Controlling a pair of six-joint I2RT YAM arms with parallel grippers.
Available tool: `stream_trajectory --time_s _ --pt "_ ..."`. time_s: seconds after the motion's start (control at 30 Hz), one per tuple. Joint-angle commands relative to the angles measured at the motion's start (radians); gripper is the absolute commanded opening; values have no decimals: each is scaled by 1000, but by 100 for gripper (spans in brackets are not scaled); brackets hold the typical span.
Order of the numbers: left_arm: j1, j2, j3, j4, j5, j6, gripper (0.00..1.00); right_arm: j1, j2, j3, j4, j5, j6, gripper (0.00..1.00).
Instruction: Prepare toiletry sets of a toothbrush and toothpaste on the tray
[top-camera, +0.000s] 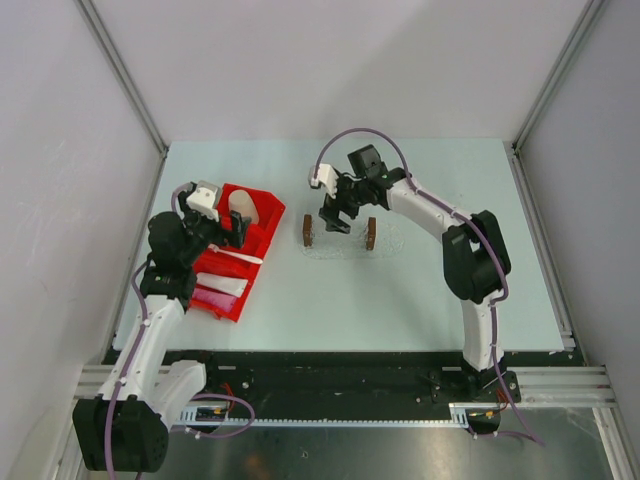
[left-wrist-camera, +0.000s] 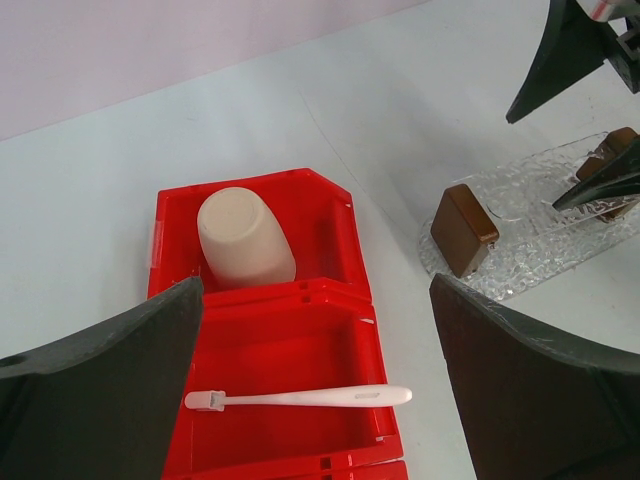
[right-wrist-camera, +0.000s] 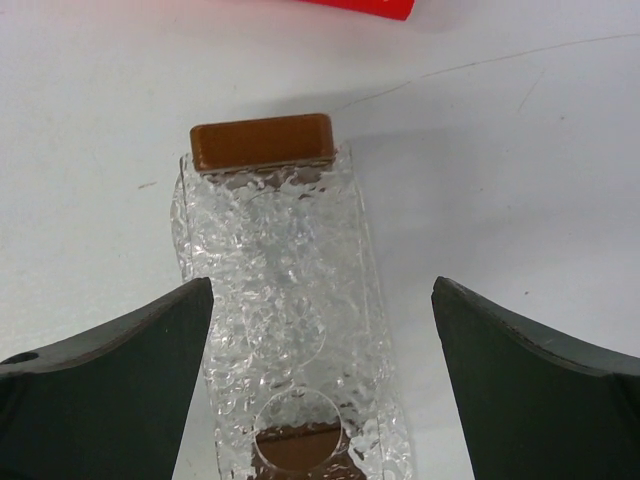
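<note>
Right gripper (right-wrist-camera: 320, 290): jaws spread wide, holding nothing, hovering over tray (right-wrist-camera: 275, 250) (clear, pebbled plastic). Brown block (right-wrist-camera: 262, 142) at tray's far end. Left gripper (left-wrist-camera: 315, 300): jaws wide apart, holding nothing, above red bin (left-wrist-camera: 335, 330). Toothbrush (left-wrist-camera: 300, 397) lies flat in bin's middle compartment. Tan cup (left-wrist-camera: 243, 238) in compartment beyond. Tray near bin, not touching.

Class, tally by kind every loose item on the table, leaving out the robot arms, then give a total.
Toothbrush: 1
Squeeze tubes: 2 (white tube, pink tube)
Paper cup: 1
Red bin: 1
Clear tray: 1
Total: 6
</note>
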Motion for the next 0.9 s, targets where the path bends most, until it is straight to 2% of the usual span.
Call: stream_trajectory --time_s 0.0,0.43,0.87 --pt "9 -11 -6 25 26 47 100 7 -27 -3 92 -11 59 96" --pt "9 -11 -9 25 26 50 100 31 8 -34 203 61 102 95" --pt "9 -8 -10 25 28 52 100 37 34 -57 227 100 64 95"
